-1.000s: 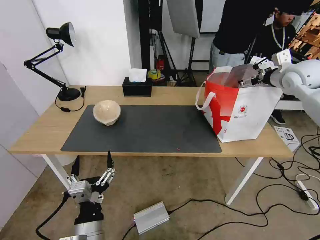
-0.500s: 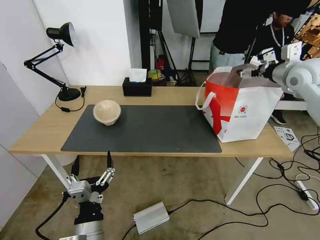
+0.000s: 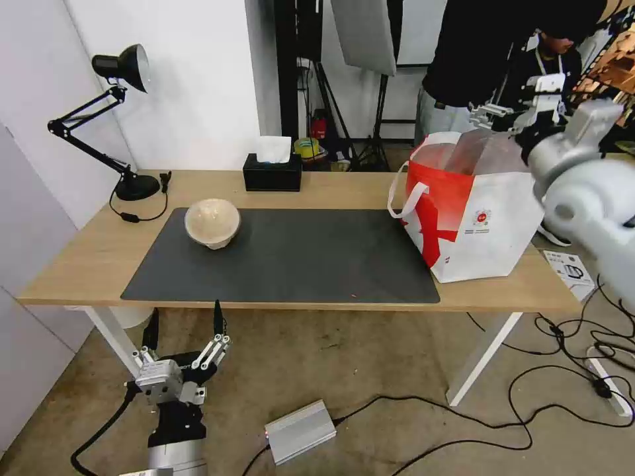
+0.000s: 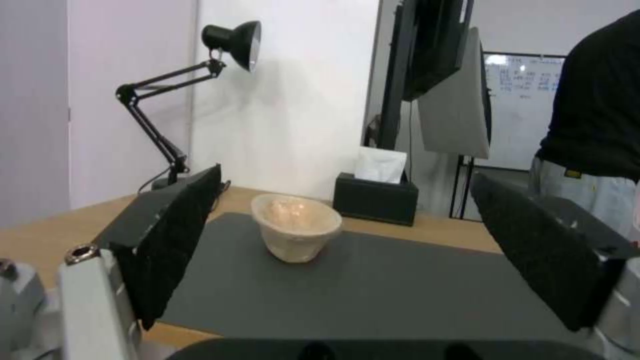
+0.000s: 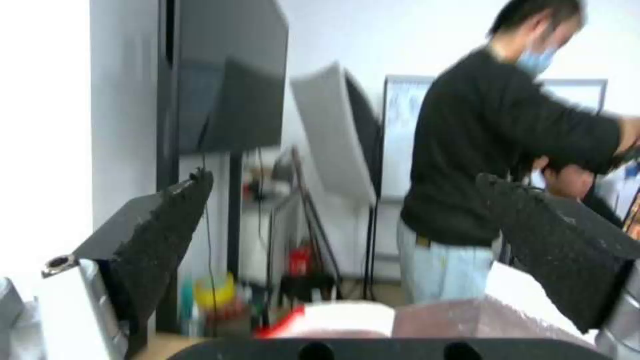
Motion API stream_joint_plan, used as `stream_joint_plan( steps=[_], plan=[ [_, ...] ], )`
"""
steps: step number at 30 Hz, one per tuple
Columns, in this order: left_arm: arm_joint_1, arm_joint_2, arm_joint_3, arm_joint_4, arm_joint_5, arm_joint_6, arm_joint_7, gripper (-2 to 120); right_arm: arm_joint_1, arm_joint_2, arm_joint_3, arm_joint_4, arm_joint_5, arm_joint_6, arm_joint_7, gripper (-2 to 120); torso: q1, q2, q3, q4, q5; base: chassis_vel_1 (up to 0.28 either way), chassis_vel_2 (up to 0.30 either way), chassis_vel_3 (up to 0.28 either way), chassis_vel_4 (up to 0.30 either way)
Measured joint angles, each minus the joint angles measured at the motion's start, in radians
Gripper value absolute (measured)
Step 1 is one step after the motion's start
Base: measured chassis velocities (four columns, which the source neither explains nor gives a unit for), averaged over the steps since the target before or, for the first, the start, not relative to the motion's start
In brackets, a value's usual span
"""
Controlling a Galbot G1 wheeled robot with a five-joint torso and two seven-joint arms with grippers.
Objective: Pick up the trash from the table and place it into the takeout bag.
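Note:
A beige round bowl [image 3: 211, 223] [image 4: 297, 234] stands on the dark grey mat [image 3: 297, 258] at the table's [image 3: 86, 251] left side. The red-and-white takeout bag [image 3: 476, 211] stands open at the right end, and its rim [image 5: 347, 317] lies below my right gripper. My right gripper [image 3: 493, 114] hovers above the bag's mouth, open, with nothing between its fingers [image 5: 167, 235]. My left gripper [image 3: 184, 311] hangs low in front of the table's front edge, open and pointing at the bowl, its fingers [image 4: 177, 235] wide apart.
A black tissue box [image 3: 272, 173] and a black desk lamp [image 3: 126, 119] stand along the table's back edge. A person in black stands right behind the bag. On the floor lie a silver box [image 3: 301, 430] and cables [image 3: 529, 396].
My right gripper has risen from the bag's mouth to well above it, and the right arm has swung nearer the camera. The left arm and the bowl have not moved.

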Motion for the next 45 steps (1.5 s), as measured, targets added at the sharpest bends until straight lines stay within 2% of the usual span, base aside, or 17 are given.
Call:
stream_joint_plan(
  steps=[4,8,10,14,20,24,37,45],
  plan=[
    [0.002,0.000,-0.001,-0.001,0.001,0.000,0.000,100,-0.137,0.042,0.052,0.083,-0.123,0.143,0.093,100,0.000,0.000,0.000,0.0000,0.0001,0.000,0.000,0.000,0.000],
    [0.001,0.000,-0.009,-0.004,0.001,0.000,-0.001,100,-0.195,0.067,0.053,0.128,-0.227,0.193,0.144,100,0.000,0.000,0.000,0.0003,-0.0001,0.000,0.000,0.000,0.000],
    [0.000,0.000,-0.011,-0.005,0.001,0.000,-0.001,100,-0.205,0.071,0.054,0.140,-0.235,0.195,0.149,100,0.000,0.000,0.000,0.0002,-0.0001,0.000,0.000,0.000,0.000],
    [0.004,-0.001,-0.020,-0.014,-0.004,-0.001,-0.001,100,-0.285,0.109,0.056,0.240,-0.260,0.200,0.191,100,0.000,0.000,0.000,0.0003,-0.0001,0.000,0.000,0.000,0.000],
    [0.007,-0.001,-0.020,-0.014,-0.005,-0.001,-0.002,100,-0.360,0.119,0.052,0.303,-0.295,0.201,0.211,100,0.000,0.000,0.000,0.0001,-0.0001,0.000,0.000,0.000,0.000],
    [0.007,-0.001,-0.023,-0.011,-0.006,-0.003,-0.003,100,-0.487,0.140,0.074,0.355,-0.369,0.202,0.238,100,0.000,0.000,0.000,0.0001,0.0000,0.000,0.000,0.000,0.000],
    [0.007,-0.001,-0.018,-0.005,-0.004,-0.003,-0.004,100,-0.795,0.181,0.118,0.418,-0.529,0.200,0.289,100,0.000,0.000,0.000,0.0000,0.0001,0.000,0.000,0.000,0.000],
    [0.014,-0.001,-0.016,-0.005,-0.001,-0.004,-0.004,100,-0.934,0.209,0.129,0.447,-0.606,0.200,0.293,100,0.000,0.000,0.000,0.0000,0.0001,0.000,0.000,0.000,0.000]
  ],
)
